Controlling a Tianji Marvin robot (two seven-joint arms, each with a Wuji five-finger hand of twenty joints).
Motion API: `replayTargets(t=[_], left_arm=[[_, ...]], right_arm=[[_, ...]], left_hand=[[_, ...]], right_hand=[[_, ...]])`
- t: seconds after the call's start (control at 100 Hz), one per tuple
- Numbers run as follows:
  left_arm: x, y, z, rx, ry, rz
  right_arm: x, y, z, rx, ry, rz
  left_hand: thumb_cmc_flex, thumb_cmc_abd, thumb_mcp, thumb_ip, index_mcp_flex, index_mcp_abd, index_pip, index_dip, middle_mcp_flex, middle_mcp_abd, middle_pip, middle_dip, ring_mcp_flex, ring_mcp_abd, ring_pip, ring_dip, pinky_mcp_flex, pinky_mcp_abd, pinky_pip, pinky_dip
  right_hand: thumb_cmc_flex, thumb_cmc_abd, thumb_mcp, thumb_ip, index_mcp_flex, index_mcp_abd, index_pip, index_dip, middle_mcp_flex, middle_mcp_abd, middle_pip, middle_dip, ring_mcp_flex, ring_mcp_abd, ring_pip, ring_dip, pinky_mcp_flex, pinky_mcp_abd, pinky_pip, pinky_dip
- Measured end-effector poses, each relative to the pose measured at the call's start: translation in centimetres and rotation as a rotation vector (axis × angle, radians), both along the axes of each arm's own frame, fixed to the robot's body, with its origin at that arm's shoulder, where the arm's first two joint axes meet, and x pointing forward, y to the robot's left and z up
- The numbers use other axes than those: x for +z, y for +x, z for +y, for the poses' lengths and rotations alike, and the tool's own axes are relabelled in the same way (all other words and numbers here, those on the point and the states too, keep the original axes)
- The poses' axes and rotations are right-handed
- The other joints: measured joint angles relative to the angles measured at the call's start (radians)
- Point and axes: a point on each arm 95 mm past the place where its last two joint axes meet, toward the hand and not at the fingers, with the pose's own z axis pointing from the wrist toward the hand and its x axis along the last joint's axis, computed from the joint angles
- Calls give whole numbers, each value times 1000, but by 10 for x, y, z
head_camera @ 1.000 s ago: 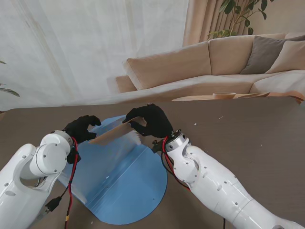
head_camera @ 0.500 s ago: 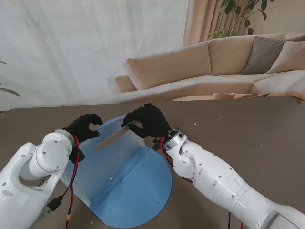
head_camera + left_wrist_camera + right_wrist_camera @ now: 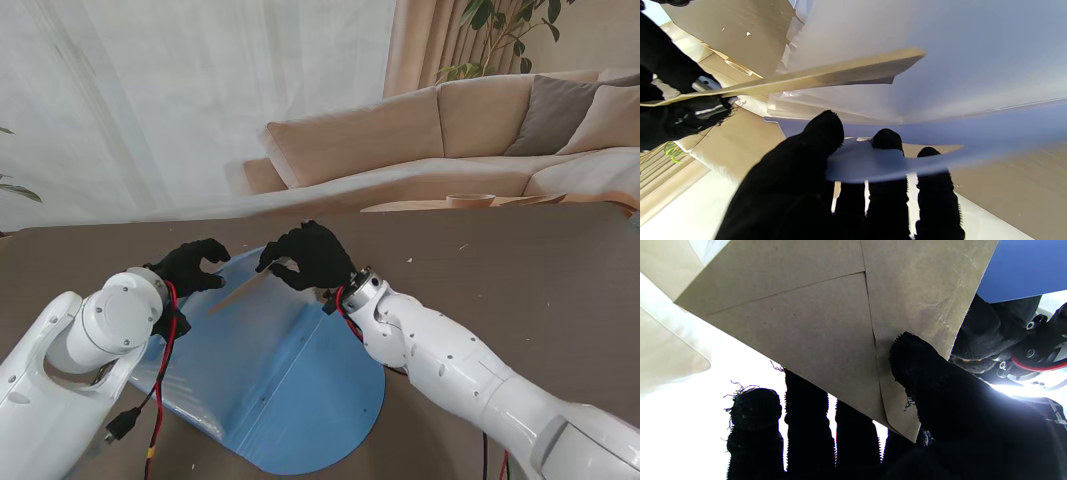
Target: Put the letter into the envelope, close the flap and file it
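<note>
Plainly light and floppy, the envelope (image 3: 247, 284) sits pinched at 1 corner by the right hand (image 3: 310, 255) (frame centre); left hand (image 3: 190, 266) pinches the folder (image 3: 290, 380).

Plain brown envelope (image 3: 245, 287), blue folder (image 3: 280, 390), black-gloved right robot hand (image 3: 312, 256), dark brown table (image 3: 520, 270)

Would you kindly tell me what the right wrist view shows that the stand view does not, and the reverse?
Only the right wrist view shows the diagonal seams on the brown paper envelope and the thumb pressed on its face.

Only the stand view shows the whole blue translucent plastic file folder lying open on the dark wooden table, and the beige sofa behind.

Both show the right robot hand pinching the envelope, with the left robot hand close beside it.
</note>
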Motion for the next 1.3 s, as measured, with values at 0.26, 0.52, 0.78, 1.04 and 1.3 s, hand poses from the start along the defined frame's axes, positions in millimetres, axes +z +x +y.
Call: replayTargets(t=[0.26,0.52,0.78,1.04,1.3], left_arm=[[1,-1,-4,-10,-22,1],[1,-2,-8,-15,-37,-4],[3,-3,-10,-21,-54,-9],[3,-3,-11,-25,-53,-10],[3,-4,-10,-26,-55,-10]], right_arm=[[-5,-1,10,74,6,30],[-12,-1,20,119,7,49],[-13,-1,28,139,-4,67],[0,-4,26,103,-50,45],[0,-2,20,80,-53,44]], left_hand=[[6,1,0,0,0,0,0,0,0,0,-1,-10,0,3,0,0,0,0,1,0],[16,1,0,0,0,0,0,2,0,0,-1,-10,0,3,0,0,0,0,1,0],[16,1,0,0,0,0,1,2,0,0,-12,-10,0,3,0,0,0,0,1,-2],[17,1,0,0,0,0,1,2,0,0,-13,-10,0,3,0,0,0,0,1,-2],[17,1,0,0,0,0,1,2,0,0,-13,-10,0,3,0,0,0,0,1,-2]], right_hand=[[0,0,0,0,0,-5,0,-24,0,-4,-12,-4,0,-8,-1,0,-1,0,-1,0],[0,0,0,0,0,-9,3,-36,1,-5,-12,-13,0,-8,-2,-1,-1,-1,-1,0],[-26,-31,57,2,-34,-9,35,-149,1,-6,-61,-11,-21,-9,-12,-1,-24,-1,-10,0],[-107,-131,143,6,-135,31,32,-195,-87,-7,-46,-10,-81,-9,-23,1,-54,-12,-11,14],[-97,-127,154,6,-114,31,85,-160,-86,-4,-7,3,-81,-9,14,15,-42,-13,-10,26]])
